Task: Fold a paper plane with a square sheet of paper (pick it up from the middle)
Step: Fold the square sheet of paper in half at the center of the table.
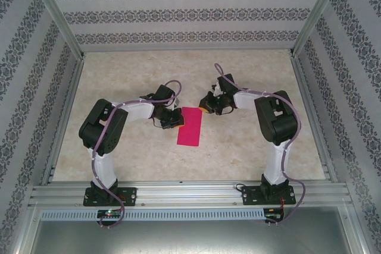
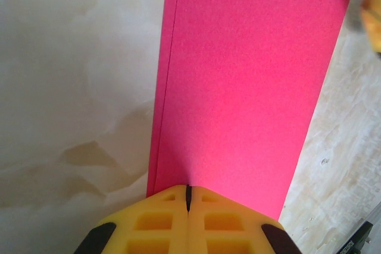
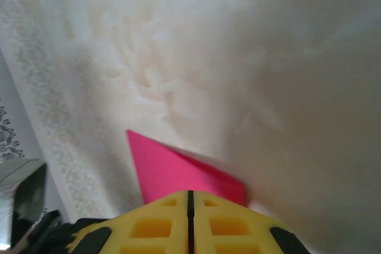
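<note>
- Top external view: the sheet of paper [image 1: 190, 126], magenta-pink, lies near the middle of the table [image 1: 250, 141] as a narrow rectangle. The left gripper [image 1: 174, 120] is at its 9 o'clock edge and the right gripper [image 1: 206, 106] at its 1 o'clock corner. Both arms bend inward.
- Left wrist view: the sheet of paper [image 2: 238, 87] shows two layers along the 9 o'clock edge. The left gripper [image 2: 188, 197] has its yellow fingers pressed together at the sheet's 6 o'clock edge; I cannot tell if it pinches the sheet.
- Right wrist view: a pointed corner of the sheet of paper [image 3: 172, 173] lies just past the right gripper [image 3: 190, 197], whose fingers are closed together.
</note>
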`<move>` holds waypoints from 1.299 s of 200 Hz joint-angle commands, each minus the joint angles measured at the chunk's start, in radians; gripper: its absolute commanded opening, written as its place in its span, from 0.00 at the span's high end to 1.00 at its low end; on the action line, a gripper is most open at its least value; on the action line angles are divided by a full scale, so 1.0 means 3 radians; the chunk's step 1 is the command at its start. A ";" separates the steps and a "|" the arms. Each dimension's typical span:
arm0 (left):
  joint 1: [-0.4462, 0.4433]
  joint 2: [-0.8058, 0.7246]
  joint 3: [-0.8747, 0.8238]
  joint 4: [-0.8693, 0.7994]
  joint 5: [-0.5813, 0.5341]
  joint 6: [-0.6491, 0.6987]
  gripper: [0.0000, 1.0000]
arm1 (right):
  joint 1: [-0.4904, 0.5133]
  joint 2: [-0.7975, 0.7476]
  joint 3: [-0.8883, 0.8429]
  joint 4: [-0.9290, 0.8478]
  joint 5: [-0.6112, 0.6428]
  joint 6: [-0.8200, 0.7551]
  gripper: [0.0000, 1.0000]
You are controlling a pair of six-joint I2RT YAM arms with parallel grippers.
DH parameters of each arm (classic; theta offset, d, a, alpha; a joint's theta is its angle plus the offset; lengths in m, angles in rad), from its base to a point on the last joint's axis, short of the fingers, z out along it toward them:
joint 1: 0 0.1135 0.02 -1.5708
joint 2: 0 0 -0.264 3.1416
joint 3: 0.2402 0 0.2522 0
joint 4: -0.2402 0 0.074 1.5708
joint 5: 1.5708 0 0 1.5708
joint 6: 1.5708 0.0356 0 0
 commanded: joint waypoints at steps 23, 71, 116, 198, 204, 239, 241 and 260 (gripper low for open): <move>-0.0046 0.0110 -0.0110 -0.0318 -0.0183 0.0085 1.00 | -0.0013 0.0147 -0.0084 0.0068 0.0026 0.0018 0.90; -0.0046 0.0110 -0.0114 -0.0318 -0.0188 0.0084 1.00 | -0.0003 -0.0366 -0.0065 -0.0150 0.0058 -0.0049 0.89; -0.0043 0.0109 -0.0098 -0.0333 -0.0189 0.0090 1.00 | 0.0199 -0.0698 -0.0312 -0.0213 0.0181 -0.0052 0.90; -0.0046 0.0095 -0.0104 -0.0337 -0.0189 0.0095 1.00 | 0.0386 -0.0400 -0.0796 0.0314 0.0175 0.0142 0.90; -0.0046 0.0095 -0.0103 -0.0339 -0.0191 0.0095 1.00 | 0.0386 -0.0403 -0.0817 0.0321 0.0179 0.0146 0.90; -0.0044 0.0100 -0.0109 -0.0329 -0.0191 0.0090 1.00 | 0.0398 -0.0628 -0.0818 0.0210 0.0214 0.0089 0.90; -0.0043 0.0102 -0.0110 -0.0329 -0.0185 0.0090 1.00 | 0.0401 -0.0645 -0.0818 0.0209 0.0209 0.0089 0.90; -0.0044 0.0090 -0.0104 -0.0336 -0.0191 0.0095 1.00 | 0.0459 -0.0796 -0.0829 0.0187 0.0176 0.0078 0.90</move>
